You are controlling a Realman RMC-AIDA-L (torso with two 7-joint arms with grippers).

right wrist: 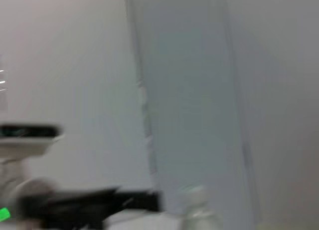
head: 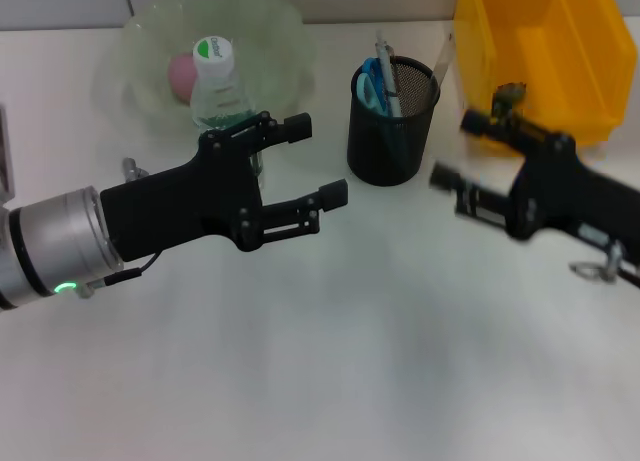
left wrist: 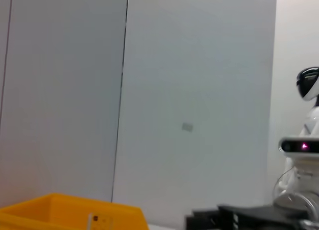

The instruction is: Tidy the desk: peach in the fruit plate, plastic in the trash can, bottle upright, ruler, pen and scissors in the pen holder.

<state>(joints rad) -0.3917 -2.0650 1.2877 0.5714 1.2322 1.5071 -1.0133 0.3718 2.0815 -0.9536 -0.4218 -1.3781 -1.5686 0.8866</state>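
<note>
Left hand [head: 318, 161] open beside upright bottle [head: 220, 91].

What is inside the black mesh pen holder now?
The black mesh pen holder contains blue-handled scissors, a pen and a clear ruler. Their lower ends are hidden by the mesh.

Black left pincer [head: 315, 161] on silver, green-lit wrist.
</note>
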